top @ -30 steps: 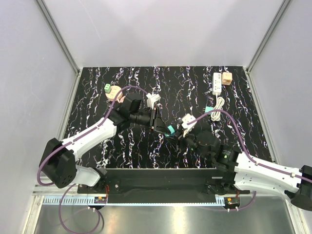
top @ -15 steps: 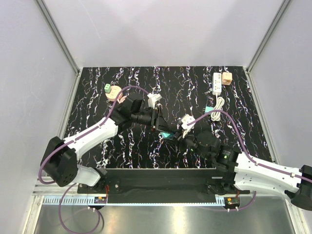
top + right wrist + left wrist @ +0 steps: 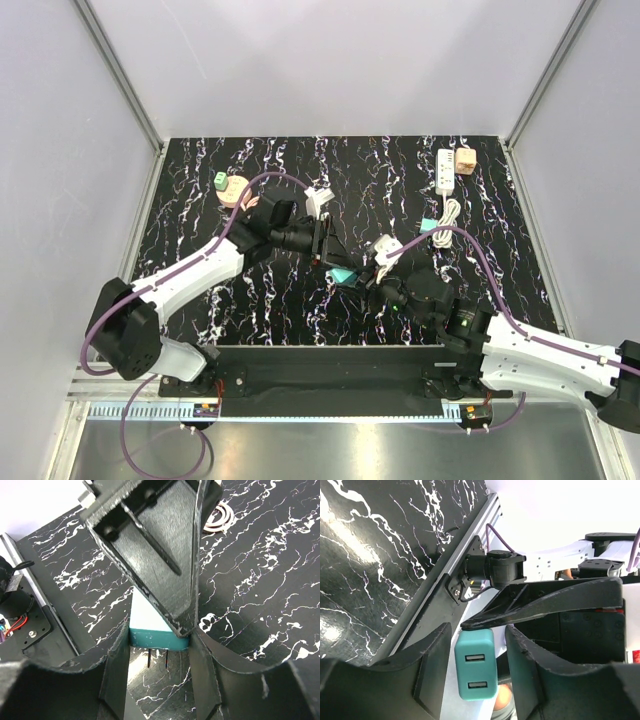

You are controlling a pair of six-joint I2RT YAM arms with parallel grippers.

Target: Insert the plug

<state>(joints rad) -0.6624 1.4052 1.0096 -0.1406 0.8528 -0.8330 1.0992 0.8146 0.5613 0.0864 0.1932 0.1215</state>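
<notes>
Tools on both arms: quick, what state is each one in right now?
Left tool: open, fingers just clear of the teal USB charger.
Right tool: closed, holding the teal USB charger.

Bright, even light from above, soft shadows.
Glare whitens the glossy tabletop [image 3: 370, 555] in the left wrist view, whose background is blown out; both wrist views bend at the edges, close fingers [image 3: 432, 680] slightly soft, teal charger [image 3: 475, 665] sharp.
</notes>
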